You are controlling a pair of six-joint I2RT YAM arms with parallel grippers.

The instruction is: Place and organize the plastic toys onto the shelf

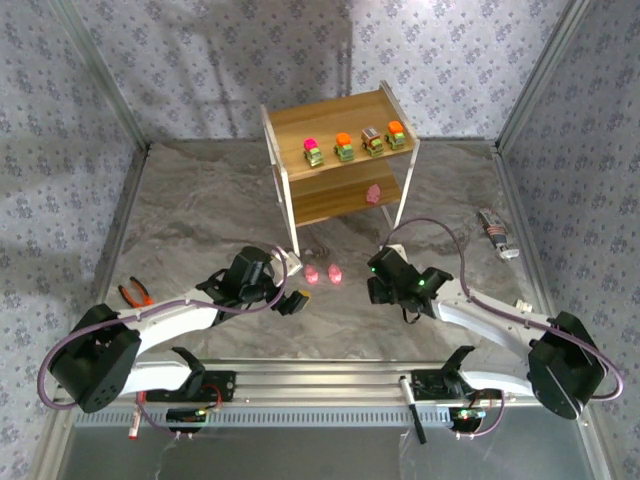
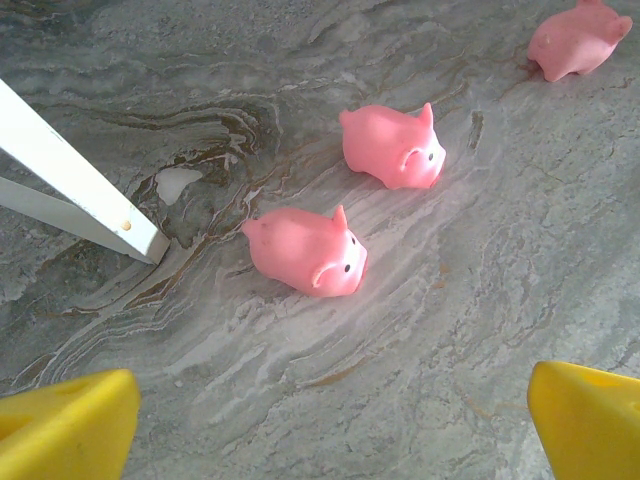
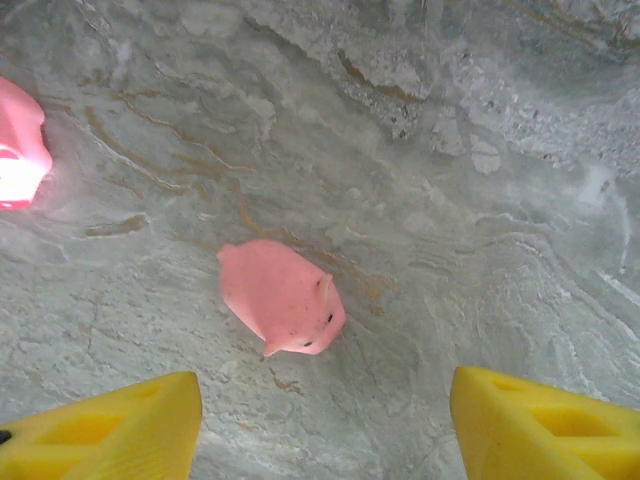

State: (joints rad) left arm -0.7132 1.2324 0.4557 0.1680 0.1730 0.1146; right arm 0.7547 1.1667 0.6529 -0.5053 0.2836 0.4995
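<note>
Lying loose before the spread right claw [image 3: 323, 425] is 1 pink pig [image 3: 280, 297].

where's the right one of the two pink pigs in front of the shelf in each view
top external: the right pig sits mid-frame, just before the shelf.
left wrist: the right pig, upper centre, farther of the near pair.
right wrist: likely the right pig, a sliver at the left edge.
landmark: the next pig, top right in left wrist, centre in right wrist.
</note>
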